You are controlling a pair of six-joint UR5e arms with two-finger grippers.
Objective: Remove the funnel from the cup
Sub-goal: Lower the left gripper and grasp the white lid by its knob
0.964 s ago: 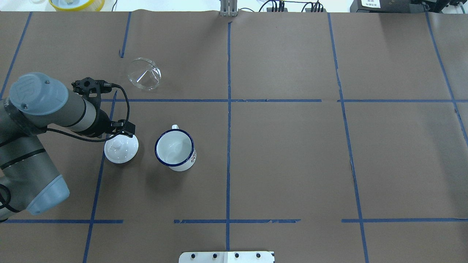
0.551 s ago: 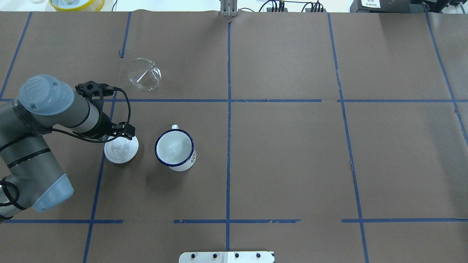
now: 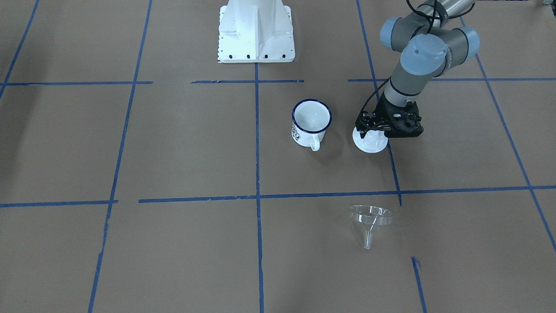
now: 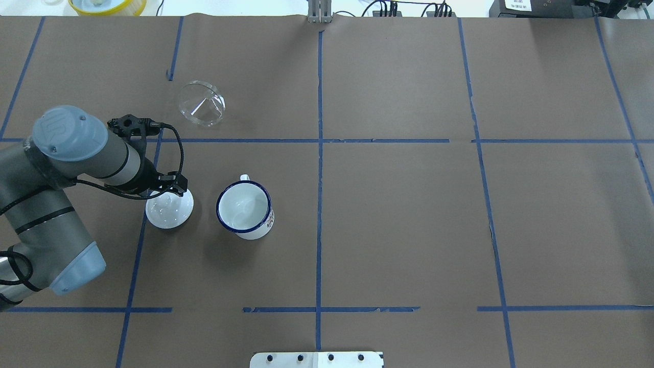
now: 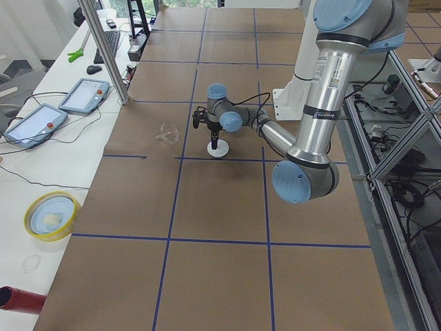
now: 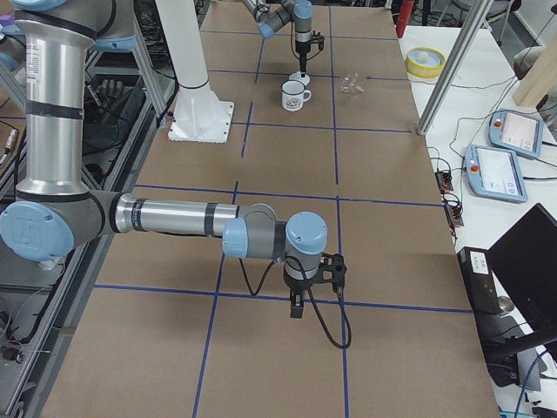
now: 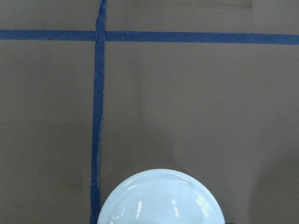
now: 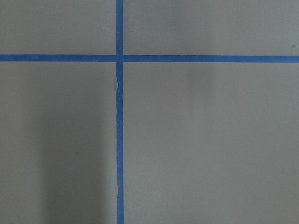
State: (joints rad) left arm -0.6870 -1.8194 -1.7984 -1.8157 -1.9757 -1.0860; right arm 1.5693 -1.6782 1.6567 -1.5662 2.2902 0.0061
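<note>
The clear funnel [image 4: 201, 104] lies on its side on the brown paper, apart from the cup; it also shows in the front view [image 3: 370, 218]. The white cup [image 4: 244, 208] with a dark blue rim stands upright and empty [image 3: 311, 123]. My left gripper [image 3: 372, 133] points straight down over the white knobbed lid [image 4: 171, 212], left of the cup. Its jaws are open. My right gripper [image 6: 297, 306] hangs low over bare paper far from these things; I cannot tell its state.
The white lid [image 3: 370, 143] sits beside the cup and fills the bottom of the left wrist view [image 7: 161, 198]. The white robot base [image 3: 255, 30] stands on the near side of the cup. A yellow bowl [image 4: 107, 5] sits beyond the far left edge. Blue tape lines cross the paper.
My left arm's elbow has swung a little to the right and the wrist has settled over the lid's far edge. Funnel, cup and lid have not moved.
</note>
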